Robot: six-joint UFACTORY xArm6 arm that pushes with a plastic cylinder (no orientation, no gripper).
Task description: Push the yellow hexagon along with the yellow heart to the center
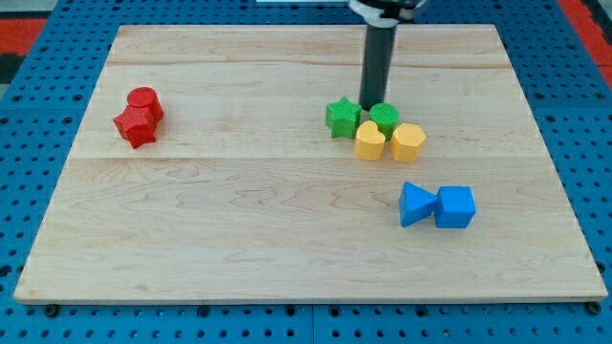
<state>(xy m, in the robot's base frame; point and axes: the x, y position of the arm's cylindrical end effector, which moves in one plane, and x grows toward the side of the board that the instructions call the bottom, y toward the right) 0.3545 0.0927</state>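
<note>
Nearest the camera, the desk [287,248] is showing its front edge along the view's bottom, a pale wooden board lying on a blue pegboard [29,191] that is framing it on all sides.

The tool (a plain dark rod [377,62] with no jaws, so it is grasping nothing) is coming down from the view's top. It is ending at my tip [371,104], which is sitting just above the gap between the two green blocks, close to both.

Eight blocks are lying on the desk, two of each colour. The blue pair are touching at the lower right: a blue triangle [414,204] and a blue cube [455,206], the cube nearer the right edge. The red pair are huddling at the upper left: a red star-like block [136,126] and a rounder red block [145,99], well apart from everything else.

Right of centre, four blocks are clustering together. The green star [342,117] and the round green block [385,117] are forming the upper row. The yellow heart [370,140] and the yellow hexagon [407,142] are sitting side by side just below them, the heart on the left.

Wide bare wood is stretching between the red pair and this cluster, and along the whole lower left.
</note>
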